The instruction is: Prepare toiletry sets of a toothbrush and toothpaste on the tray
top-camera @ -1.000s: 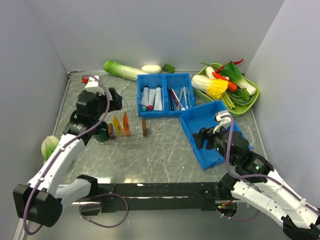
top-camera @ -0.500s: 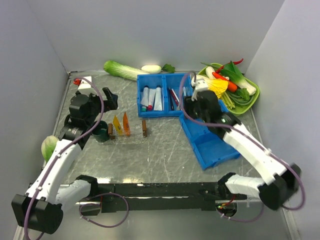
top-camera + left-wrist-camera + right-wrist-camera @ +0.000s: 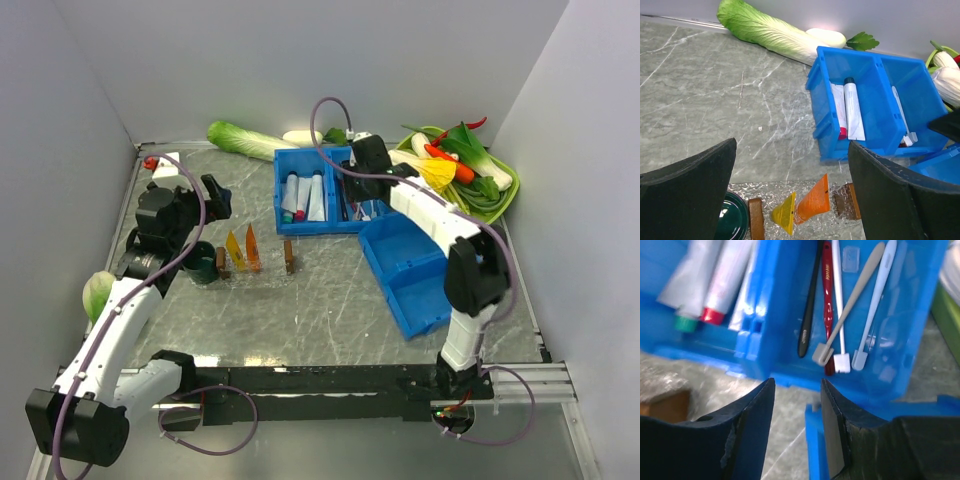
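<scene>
Right claw (image 3: 796, 385): my fingers stand a narrow gap apart with nothing between them and nothing gripped. The claw hangs over the near wall of the divided blue bin (image 3: 278, 195) at the far side of the table, above its right compartment.

Toothbrush (image 3: 828, 295): dark red, lying flat in that right compartment, untouched. A black brush (image 3: 809, 300) lies just left of it. To its right are a white brush (image 3: 839, 300), a beige brush (image 3: 860, 285) slanting across the white one, and a pale blue brush (image 3: 875, 305). The left compartment holds white tubes (image 3: 852, 110).

Left claw (image 3: 792, 145): my fingers are spread wide and empty, hovering over the left part of the table above the tray (image 3: 771, 191).

Tray: the yellow wedge and the orange wedge stand side by side on the tray, the orange on the right. A brown block (image 3: 756, 222) sits left of the yellow wedge, and a second brown block (image 3: 846, 200) sits right of the orange one. A dark green round object (image 3: 732, 225) sits just left of the left block.

A second blue bin (image 3: 420, 290) stands near and right of the divided one.
</scene>
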`<state>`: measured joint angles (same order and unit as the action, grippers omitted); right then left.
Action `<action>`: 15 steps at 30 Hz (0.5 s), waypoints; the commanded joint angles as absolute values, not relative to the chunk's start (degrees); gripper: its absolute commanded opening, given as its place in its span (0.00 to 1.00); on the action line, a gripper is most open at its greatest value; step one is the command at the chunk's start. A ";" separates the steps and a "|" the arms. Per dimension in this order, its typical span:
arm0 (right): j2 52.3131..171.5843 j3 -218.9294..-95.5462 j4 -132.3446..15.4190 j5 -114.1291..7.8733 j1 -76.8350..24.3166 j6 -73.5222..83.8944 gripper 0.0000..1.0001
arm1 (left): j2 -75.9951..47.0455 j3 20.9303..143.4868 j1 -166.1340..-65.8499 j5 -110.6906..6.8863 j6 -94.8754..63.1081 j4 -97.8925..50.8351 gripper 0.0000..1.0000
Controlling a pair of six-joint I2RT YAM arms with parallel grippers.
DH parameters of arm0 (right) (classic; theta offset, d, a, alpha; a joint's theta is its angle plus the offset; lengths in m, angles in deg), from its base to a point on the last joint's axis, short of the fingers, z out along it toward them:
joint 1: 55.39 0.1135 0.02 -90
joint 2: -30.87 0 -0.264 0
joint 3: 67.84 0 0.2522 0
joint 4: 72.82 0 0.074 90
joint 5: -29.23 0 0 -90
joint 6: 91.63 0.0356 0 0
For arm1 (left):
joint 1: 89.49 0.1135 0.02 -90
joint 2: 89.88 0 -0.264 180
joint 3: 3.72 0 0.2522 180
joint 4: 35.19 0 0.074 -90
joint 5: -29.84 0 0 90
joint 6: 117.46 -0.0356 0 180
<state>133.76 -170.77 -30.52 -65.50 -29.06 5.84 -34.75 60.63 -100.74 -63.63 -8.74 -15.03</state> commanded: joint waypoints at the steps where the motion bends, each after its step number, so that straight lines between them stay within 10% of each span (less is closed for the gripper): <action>1: 141.16 -178.45 -27.16 -65.43 -30.77 5.58 0.48 | -35.48 61.45 -99.95 -62.10 -8.74 -16.42 0.97; 15: 156.37 -189.27 -27.15 -65.08 -32.01 2.24 0.45 | -34.86 61.37 -99.16 -60.69 -8.13 -16.59 0.96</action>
